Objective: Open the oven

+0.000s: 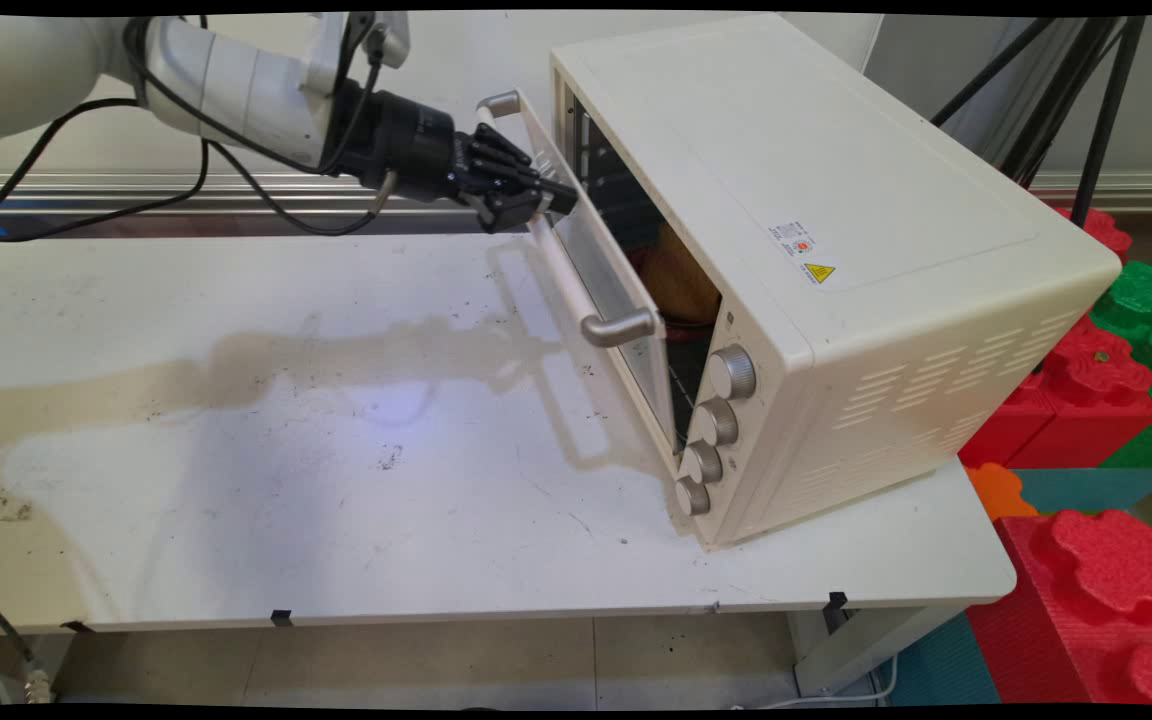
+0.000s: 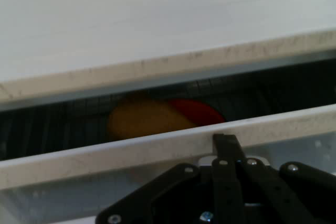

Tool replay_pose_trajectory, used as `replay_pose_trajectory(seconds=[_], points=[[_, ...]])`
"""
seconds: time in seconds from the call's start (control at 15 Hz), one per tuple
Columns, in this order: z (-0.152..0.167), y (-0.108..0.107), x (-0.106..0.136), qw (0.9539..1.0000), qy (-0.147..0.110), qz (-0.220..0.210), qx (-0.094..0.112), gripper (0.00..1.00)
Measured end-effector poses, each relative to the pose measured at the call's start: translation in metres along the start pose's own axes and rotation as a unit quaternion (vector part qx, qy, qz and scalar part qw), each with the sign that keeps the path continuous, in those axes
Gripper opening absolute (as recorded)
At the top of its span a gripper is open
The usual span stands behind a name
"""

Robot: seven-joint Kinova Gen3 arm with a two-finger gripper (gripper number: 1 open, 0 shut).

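Observation:
A cream toaster oven (image 1: 836, 200) stands on the right half of the white table (image 1: 236, 450), its glass door (image 1: 601, 275) tipped partly open. My black gripper (image 1: 556, 200) is shut, its tips pressed on the door's upper edge by the metal handle (image 1: 621, 327). In the hand view the gripper (image 2: 224, 142) meets the door's top rim (image 2: 131, 153). Through the gap a yellow-orange rounded food item (image 2: 142, 120) lies on a red dish (image 2: 199, 111) on the rack. Both also show inside the oven as the food (image 1: 686, 280) and the dish (image 1: 641, 262).
Several silver knobs (image 1: 716, 420) run down the oven's front right. Red and green foam blocks (image 1: 1096, 400) are stacked off the table's right end. Black tripod legs (image 1: 1056, 90) stand behind the oven. Black cables (image 1: 86, 210) hang from the arm at the left.

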Motion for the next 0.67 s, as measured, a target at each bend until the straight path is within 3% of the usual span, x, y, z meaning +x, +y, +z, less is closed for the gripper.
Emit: replay_pose_trajectory(seconds=[0.67], points=[[-0.029,0.000,-0.041,0.9993,-0.034,0.009,-0.013,0.00]])
